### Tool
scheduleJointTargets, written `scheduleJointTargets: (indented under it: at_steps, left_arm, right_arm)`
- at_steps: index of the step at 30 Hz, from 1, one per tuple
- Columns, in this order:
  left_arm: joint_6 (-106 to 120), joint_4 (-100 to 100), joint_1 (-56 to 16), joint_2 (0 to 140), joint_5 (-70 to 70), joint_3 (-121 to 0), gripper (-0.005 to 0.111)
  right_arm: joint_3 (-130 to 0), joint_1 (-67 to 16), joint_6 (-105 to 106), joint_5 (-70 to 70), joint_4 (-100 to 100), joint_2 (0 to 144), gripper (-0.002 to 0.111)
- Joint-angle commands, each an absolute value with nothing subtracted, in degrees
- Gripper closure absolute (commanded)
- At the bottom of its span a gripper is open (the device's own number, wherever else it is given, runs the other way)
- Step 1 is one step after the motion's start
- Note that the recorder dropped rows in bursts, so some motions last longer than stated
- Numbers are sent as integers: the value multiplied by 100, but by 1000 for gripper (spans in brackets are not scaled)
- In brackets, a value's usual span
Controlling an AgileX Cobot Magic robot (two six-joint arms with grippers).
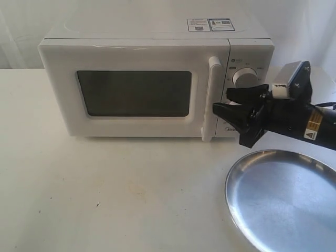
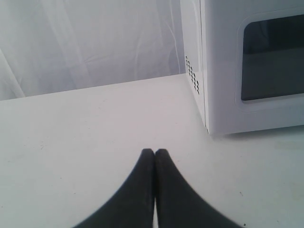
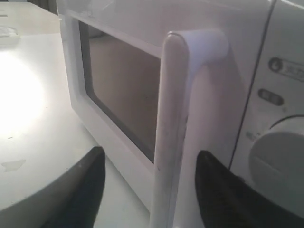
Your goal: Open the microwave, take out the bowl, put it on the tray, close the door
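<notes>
The white microwave stands at the back of the table with its door closed; the dark window shows nothing of the bowl, which is hidden. My right gripper is open, right in front of the tall white handle. In the right wrist view the handle stands between its two black fingers, untouched on both sides. The silver tray lies at the front right, under the right arm. My left gripper is shut on nothing, high over the table beside the microwave's left corner; it is out of the exterior view.
Two round dials sit on the control panel right of the handle, close behind the right gripper's upper finger. A white curtain hangs behind the table. Bare white tabletop stretches in front of the microwave.
</notes>
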State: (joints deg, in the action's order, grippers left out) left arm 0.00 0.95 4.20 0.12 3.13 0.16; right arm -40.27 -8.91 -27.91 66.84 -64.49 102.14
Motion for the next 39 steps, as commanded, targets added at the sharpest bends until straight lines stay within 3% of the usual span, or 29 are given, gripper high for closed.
scheduleJointTargets:
  at_steps: [1,4,10,20,27,30,39]
  left_arm:
    - [0,50,411,0,338,0,107]
    - [0,50,411,0,338,0,107]
    - [0,50,411,0,338,0,107]
    - [0,50,411,0,338,0,107]
    - [0,50,411,0,338,0,107]
    - [0,50,411,0,338,0,107]
    - [0,50,411,0,338,0,107]
  right_arm:
    - [-4278,-1136,-2743,6094,-6493,10395,54]
    - [-4347,-1149,-2743,6107,-6436,10491,55]
    - [-4510,-1154,-2810,6170,-6264,10558,66]
    - [-4952,-1154,-3320,6543,-6794,10947,69]
    - [-5217,-1362,-3320,6544,-6692,11131,86]
    - [-5266,-1428,-3160,6521,-6667,11143,108]
    - [-5288,-1428,-3114,6822,-6830,11143,108]
